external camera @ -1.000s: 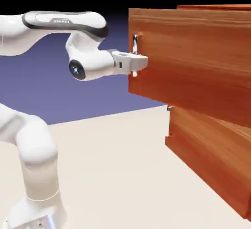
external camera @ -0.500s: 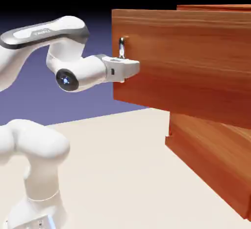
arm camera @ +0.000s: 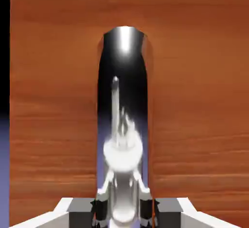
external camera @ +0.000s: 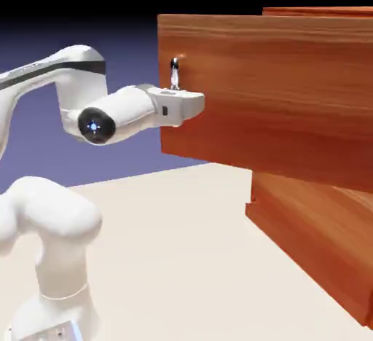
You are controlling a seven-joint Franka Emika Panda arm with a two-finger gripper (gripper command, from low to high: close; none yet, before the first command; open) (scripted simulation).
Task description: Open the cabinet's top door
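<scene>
The cabinet (external camera: 320,12) of reddish-brown wood fills the exterior view's right side. Its top door (external camera: 277,92) stands well out in front of the lower panel (external camera: 320,237). A short silver bar handle (external camera: 175,71) rises near the door's left edge. My gripper (external camera: 178,93) is shut on the lower part of that handle. In the hand view the handle (arm camera: 125,100) runs up the middle as a shiny bar against the door's wood (arm camera: 53,100). My gripper (arm camera: 124,207) clamps it at the bottom edge, with dark fingertips (arm camera: 100,205) pressed against both sides.
The pale tabletop (external camera: 182,259) spreads below the arm and the projecting door. My white arm's base (external camera: 58,288) stands at the lower left, the forearm (external camera: 109,117) reaching right to the handle.
The top door has moved to the exterior view's left, farther out from the cabinet. My hand has drawn back with it, still closed on the handle, and the elbow has folded.
</scene>
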